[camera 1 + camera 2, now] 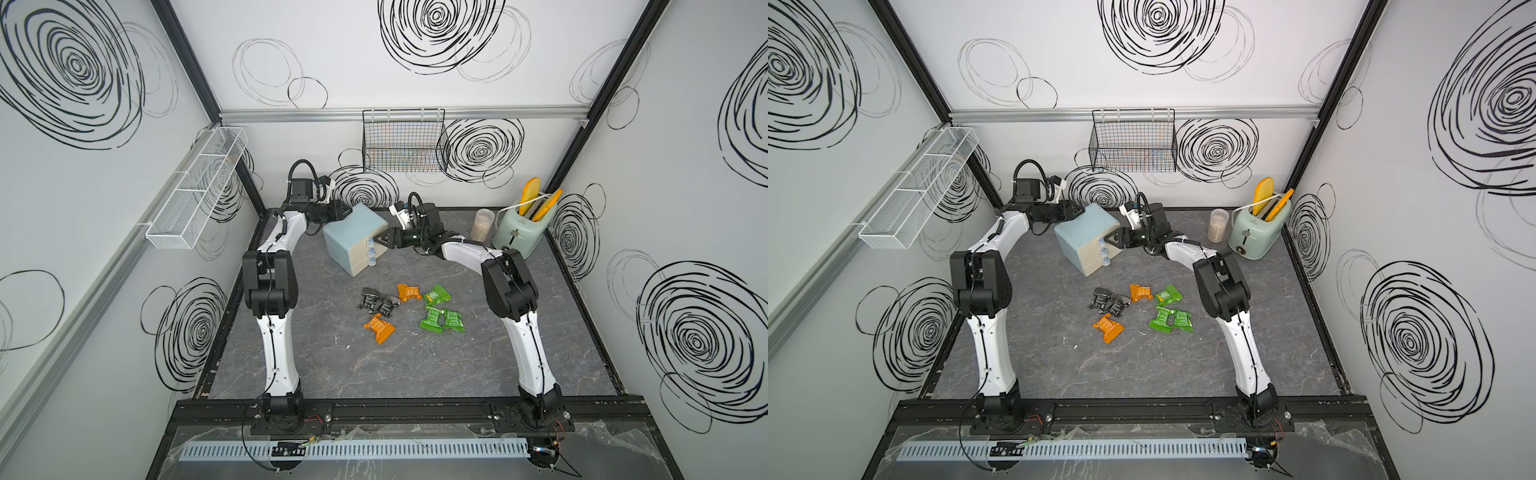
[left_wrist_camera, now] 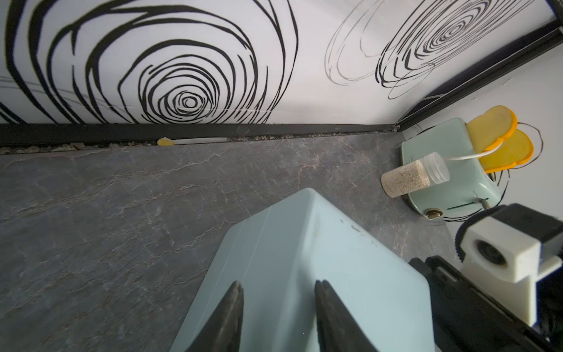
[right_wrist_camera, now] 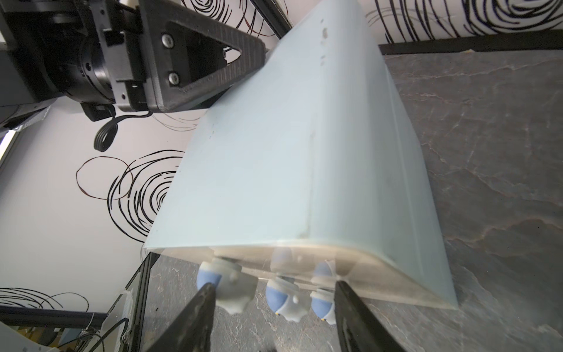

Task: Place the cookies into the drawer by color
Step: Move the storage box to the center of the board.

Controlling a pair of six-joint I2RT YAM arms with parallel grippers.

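The left pincer (image 1: 347,212) has its jaws parted, tips against the rear top edge of the pale-blue rounded plastic cabinet (image 1: 347,235), gripping nothing. The cabinet stands towards the back of the grey marbled surface (image 1: 374,365); its three cream drawers (image 1: 360,259) are shut. The right pincer (image 3: 274,286) has its jaws parted, straddling the clear bluish round knobs (image 3: 278,297), not clamped. The crinkly foil cookie packets lie loose nearer the front, apart from the cabinet: black (image 1: 376,300), orange (image 1: 408,292), green (image 1: 432,320).
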